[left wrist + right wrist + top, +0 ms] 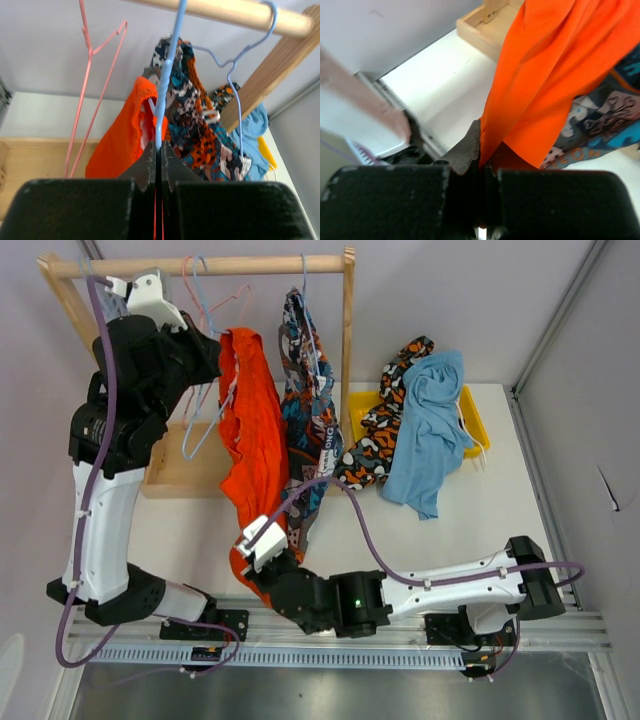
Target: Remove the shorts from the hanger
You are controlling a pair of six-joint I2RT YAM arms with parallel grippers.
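My right gripper (481, 160), near the front edge of the counter (480, 530), pinches the hem of the orange shorts (255, 430). My left gripper (159, 155) clamps the blue hanger (167, 75) under the rail (200, 265). A hard tug could drag the hanger loose, or the fabric could slip.

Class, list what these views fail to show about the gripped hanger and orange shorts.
Left wrist view: the light blue wire hanger vanishes below into the left tool.
Right wrist view: the plain orange fabric shorts have their pinched edge covered by the right tool.
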